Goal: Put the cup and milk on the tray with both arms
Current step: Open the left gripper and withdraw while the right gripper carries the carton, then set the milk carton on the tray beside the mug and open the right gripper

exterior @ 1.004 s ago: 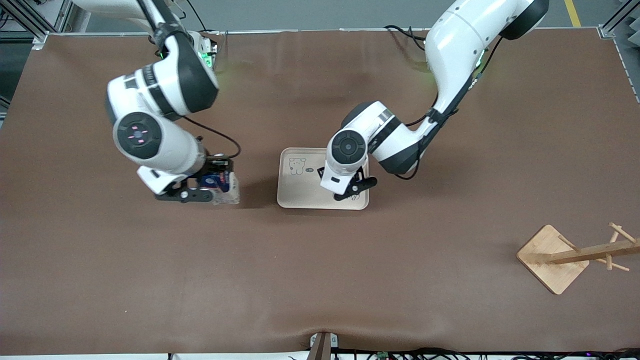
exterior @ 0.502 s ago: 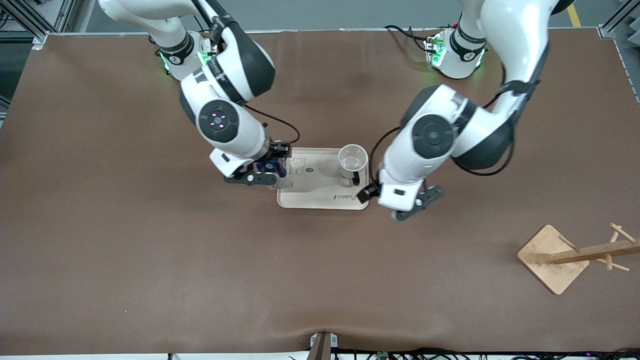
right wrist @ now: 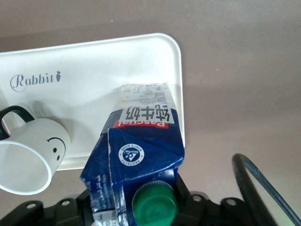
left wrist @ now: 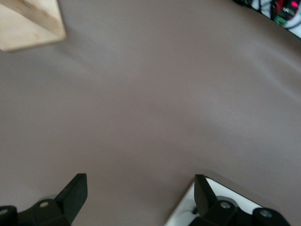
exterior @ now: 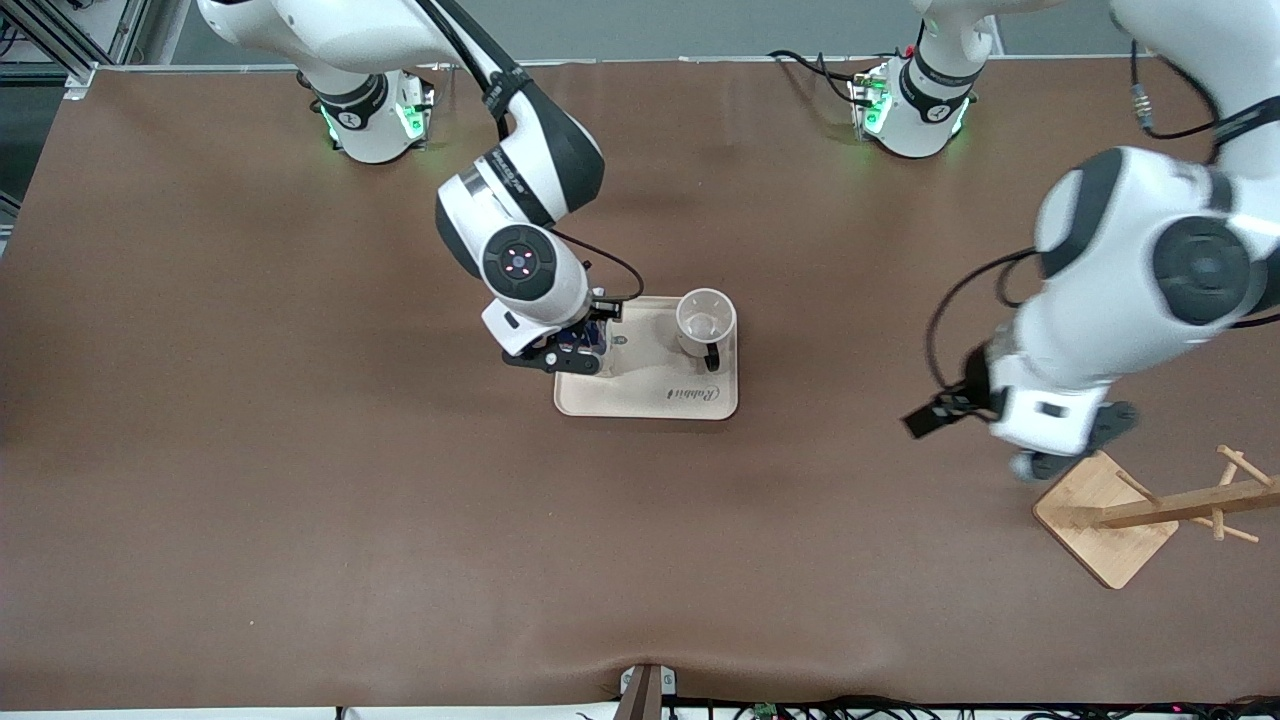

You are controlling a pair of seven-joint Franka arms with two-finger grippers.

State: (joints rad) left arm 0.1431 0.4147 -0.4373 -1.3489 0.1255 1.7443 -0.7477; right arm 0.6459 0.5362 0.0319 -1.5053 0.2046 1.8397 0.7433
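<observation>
The cream tray (exterior: 646, 400) with its cursive "Rabbit" lettering sits near the middle of the brown table (exterior: 300, 520). The white mug (exterior: 706, 321) stands upright on the tray, at the end toward the left arm, open mouth up and its black handle pointing to about 6 o'clock in the front view. In the right wrist view the mug (right wrist: 29, 157) shows its smiley face.

The right gripper (exterior: 570, 352) is over the tray's end toward the right arm, its 2 fingers clamped on the milk carton (exterior: 590, 340). In the right wrist view the carton (right wrist: 138, 150) has its green cap (right wrist: 155, 203) close to the gripper body, the dark-blue gable and red label below it, and its pale base over the tray (right wrist: 94, 66) just inside the rim; whether the base touches the tray cannot be told.

The left gripper (exterior: 1055, 455) is over bare table, well apart from the tray and just beside the square wooden rack base (exterior: 1095, 520), at roughly 10 o'clock from it. Its fingers (left wrist: 75, 193) are spread wide with nothing between them, and a corner of the wooden base (left wrist: 28, 23) shows in the left wrist view.
</observation>
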